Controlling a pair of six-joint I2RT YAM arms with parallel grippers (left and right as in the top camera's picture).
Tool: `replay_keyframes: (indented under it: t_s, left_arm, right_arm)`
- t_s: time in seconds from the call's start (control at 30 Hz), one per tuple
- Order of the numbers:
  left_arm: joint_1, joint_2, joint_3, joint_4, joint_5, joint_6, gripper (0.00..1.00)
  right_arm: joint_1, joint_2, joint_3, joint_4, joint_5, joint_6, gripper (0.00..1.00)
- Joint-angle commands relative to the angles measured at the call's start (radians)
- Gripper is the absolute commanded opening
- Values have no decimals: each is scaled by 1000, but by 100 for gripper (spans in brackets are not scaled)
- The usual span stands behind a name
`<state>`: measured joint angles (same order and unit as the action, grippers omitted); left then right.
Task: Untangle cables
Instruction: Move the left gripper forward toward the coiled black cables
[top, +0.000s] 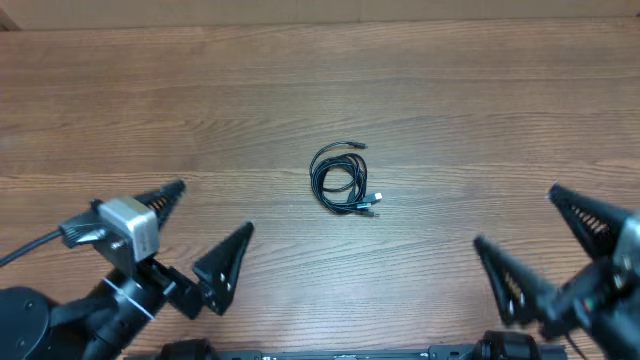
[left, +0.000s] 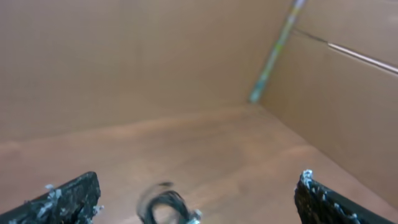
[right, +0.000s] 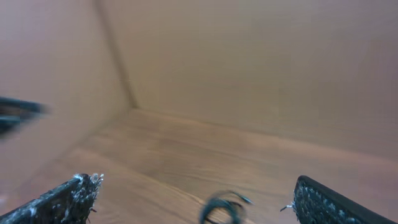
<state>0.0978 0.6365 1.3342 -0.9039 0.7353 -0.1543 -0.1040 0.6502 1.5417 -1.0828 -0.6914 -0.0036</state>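
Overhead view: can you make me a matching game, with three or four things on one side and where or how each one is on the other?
Things:
1. cables
2. left gripper
3. right gripper
4. table

Places or states:
A. open, lower right of the picture
B. brown wood grain
C. coiled in the middle
D. open, lower left of the picture

Pairs: 1-C, 2-D, 3-A, 4-B

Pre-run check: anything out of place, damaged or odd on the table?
Nothing stands out. The thin black cables with silvery plug ends lie in one looped bundle in the middle of the wooden table, with no damage visible. The left fingers and the right fingers stand open, apart from the bundle.
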Motion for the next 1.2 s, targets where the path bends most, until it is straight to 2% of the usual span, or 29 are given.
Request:
replay_keyframes:
  t_s: [0.0,0.13,0.2,0.27,0.47,0.6,0.73,0.93,1.17]
  left_arm:
    - [-6,0,10,-50,69,12,99]
    - [-6,1,10,-113,42,13,100]
    - [-6,2,9,-152,39,16,99]
    - [-6,5,9,-168,30,29,100]
    - [-6,11,2,-192,-157,28,100]
    - [-6,13,-68,-164,-267,1,99]
    - [-7,32,-192,-120,-233,-121,100]
    - [-7,123,-359,10,-123,-122,100]
    - [-21,312,-404,53,-114,-123,100]
  right_arm:
    - [-3,0,25,-2,-141,3,98]
    - [-3,0,24,-2,-145,3,96]
    - [-3,0,24,-13,-144,3,100]
    - [-3,0,24,-21,-144,3,100]
    - [-3,0,24,-21,-136,3,100]
    - [-3,0,24,-27,-75,3,100]
    - [-3,0,23,-31,-65,3,100]
    - [-3,0,23,-31,-66,3,100]
    - [-3,0,23,-32,-73,4,100]
